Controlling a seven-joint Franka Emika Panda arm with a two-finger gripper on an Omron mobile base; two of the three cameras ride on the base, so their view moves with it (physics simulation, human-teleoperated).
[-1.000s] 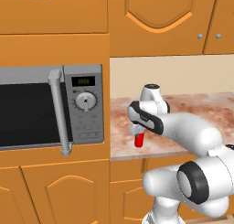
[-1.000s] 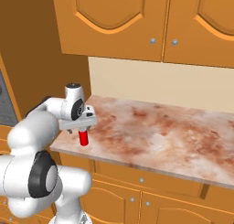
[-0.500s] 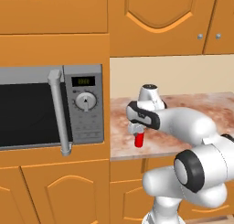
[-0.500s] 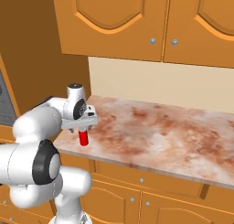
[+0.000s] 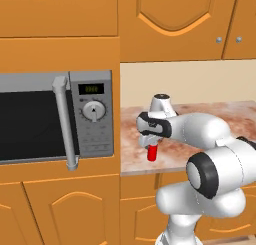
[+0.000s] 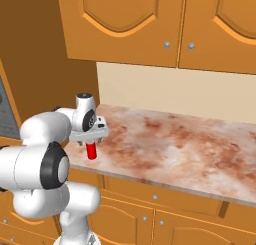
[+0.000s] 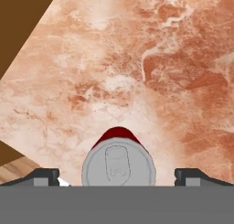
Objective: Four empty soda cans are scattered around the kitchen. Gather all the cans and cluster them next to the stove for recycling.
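One red soda can with a silvery top stands upright on the marble counter, close to its front left corner. My gripper hangs straight above it, pointing down, jaws open. From the right base view the can sits just under the gripper. In the hand view the can's top lies between the two dark fingertips, with a gap on each side and nothing gripped by the gripper. The stove is out of view.
A grey microwave is built into the cabinets left of the counter. Orange wall cabinets hang above the counter. The counter's front edge and the brown floor lie on the near side of the can.
The arm's elbow has swung up and towards the counter. The hand has stayed over the can, which has not moved, and the jaws have stayed open.
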